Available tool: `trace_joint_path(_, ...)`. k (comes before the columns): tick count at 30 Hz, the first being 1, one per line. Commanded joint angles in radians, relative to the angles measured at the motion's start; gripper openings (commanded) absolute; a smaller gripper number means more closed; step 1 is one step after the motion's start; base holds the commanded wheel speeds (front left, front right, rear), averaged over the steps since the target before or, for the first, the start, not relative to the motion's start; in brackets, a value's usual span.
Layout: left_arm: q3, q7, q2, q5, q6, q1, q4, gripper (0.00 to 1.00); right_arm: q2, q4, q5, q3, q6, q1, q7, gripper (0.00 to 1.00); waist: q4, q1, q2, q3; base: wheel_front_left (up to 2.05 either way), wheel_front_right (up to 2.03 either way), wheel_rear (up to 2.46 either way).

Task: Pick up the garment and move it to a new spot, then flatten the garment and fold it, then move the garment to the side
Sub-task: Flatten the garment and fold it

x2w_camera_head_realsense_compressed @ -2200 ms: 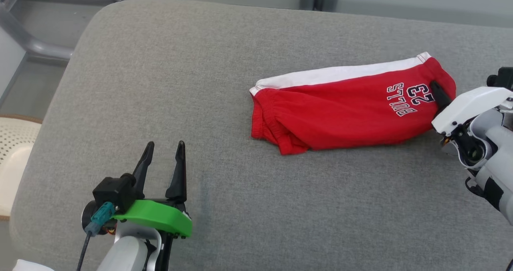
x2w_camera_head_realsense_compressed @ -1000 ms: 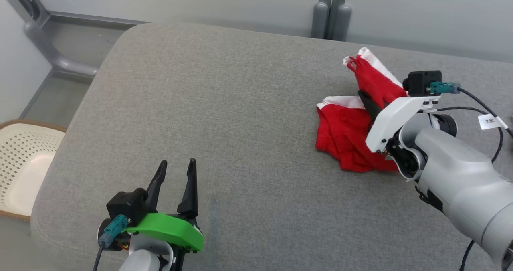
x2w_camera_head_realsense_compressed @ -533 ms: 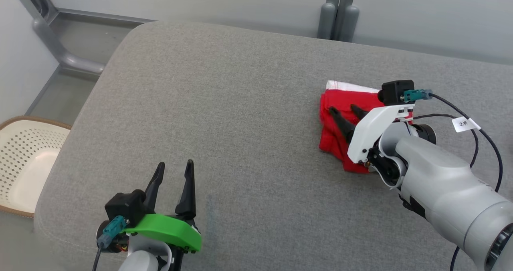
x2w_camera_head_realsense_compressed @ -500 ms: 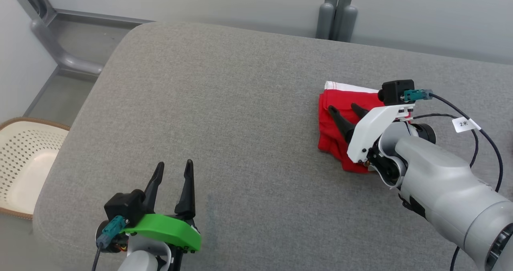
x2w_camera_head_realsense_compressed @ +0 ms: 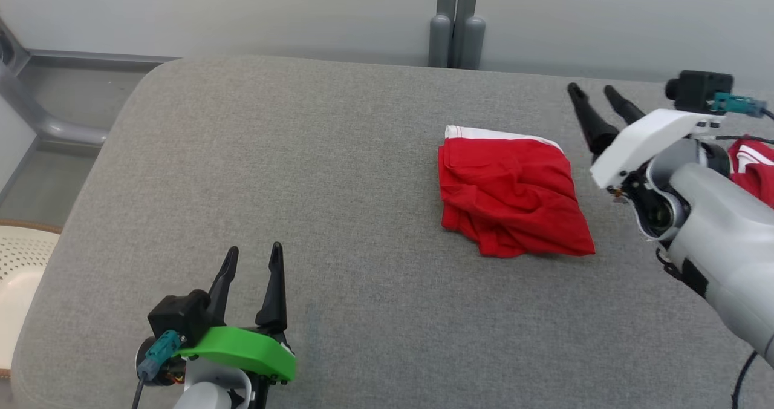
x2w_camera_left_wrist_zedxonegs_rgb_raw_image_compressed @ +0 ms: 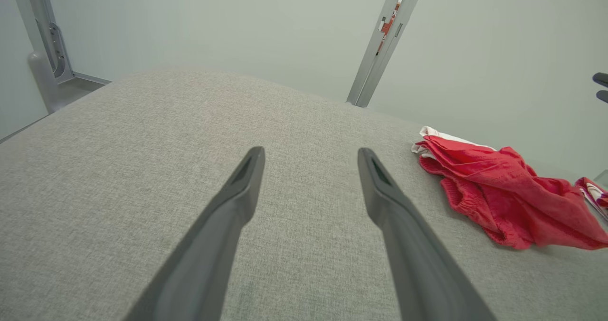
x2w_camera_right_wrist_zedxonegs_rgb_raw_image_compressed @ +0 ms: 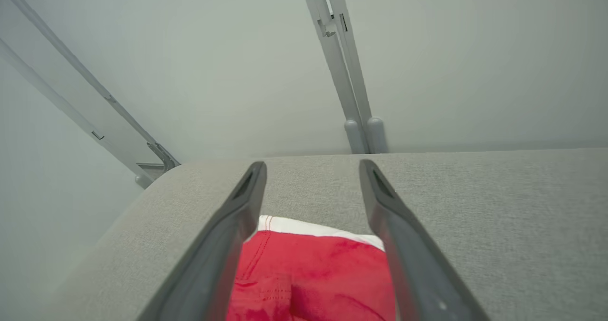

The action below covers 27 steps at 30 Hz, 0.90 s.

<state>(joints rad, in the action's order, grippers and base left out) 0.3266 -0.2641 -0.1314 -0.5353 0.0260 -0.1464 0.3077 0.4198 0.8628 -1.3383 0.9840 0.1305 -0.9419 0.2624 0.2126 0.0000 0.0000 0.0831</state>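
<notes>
Grey woven cloth covers the padded table (x2w_camera_head_realsense_compressed: 302, 173), whose corners are rounded and whose far edge sits close to a pale, plain wall with a pair of grey posts (x2w_camera_head_realsense_compressed: 456, 31) against it. Right of the middle lies the garment (x2w_camera_head_realsense_compressed: 514, 197), red knit folded into a rumpled, nearly square bundle. Its white band runs along the far edge, facing the wall, and its slightly longer run goes from the far left corner to the near right corner, where the cloth tapers to a point. The top layer is creased, not smooth.

Bare table lies open all along the left half and across the near side. To the right there is less room: a second red piece (x2w_camera_head_realsense_compressed: 753, 167) with white trim sits at that edge behind the right arm.

The right tool (x2w_camera_head_realsense_compressed: 591, 88) hangs above the table just right of the garment's far corner, its two dark tapered fingers spread and holding nothing, pointing toward the wall. The left tool (x2w_camera_head_realsense_compressed: 254, 249) is well apart at the near left, fingers likewise spread and empty, behind its green housing. A pale perforated basket (x2w_camera_head_realsense_compressed: 18, 258) stands off the table's left edge.
</notes>
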Motion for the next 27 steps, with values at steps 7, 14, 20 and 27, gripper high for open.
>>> trace_joint_path(7,0.002,0.000,-0.003,0.017,-0.008,0.018,-0.002,1.00,0.021,0.080,0.060,-0.105,0.000,0.097,0.002,1.00,-0.007,0.0000,0.0000,0.004,0.00,0.00,0.00)
trace_joint_path(14,0.009,0.001,-0.007,0.019,-0.015,-0.007,0.005,1.00,-0.021,0.135,0.049,-0.098,0.000,0.124,-0.030,0.00,0.022,0.0000,0.0000,0.020,0.00,0.00,0.00)
trace_joint_path(20,0.015,0.003,-0.002,0.016,-0.013,-0.014,0.012,1.00,-0.063,0.154,0.019,-0.065,0.000,0.129,-0.110,0.00,0.055,0.0000,0.0000,0.032,0.00,0.00,0.00)
trace_joint_path(27,0.016,0.002,0.002,0.009,-0.015,-0.015,0.025,1.00,-0.104,0.087,-0.039,-0.023,0.000,0.167,-0.236,0.00,0.082,0.0000,0.0000,0.029,0.00,0.00,0.00)
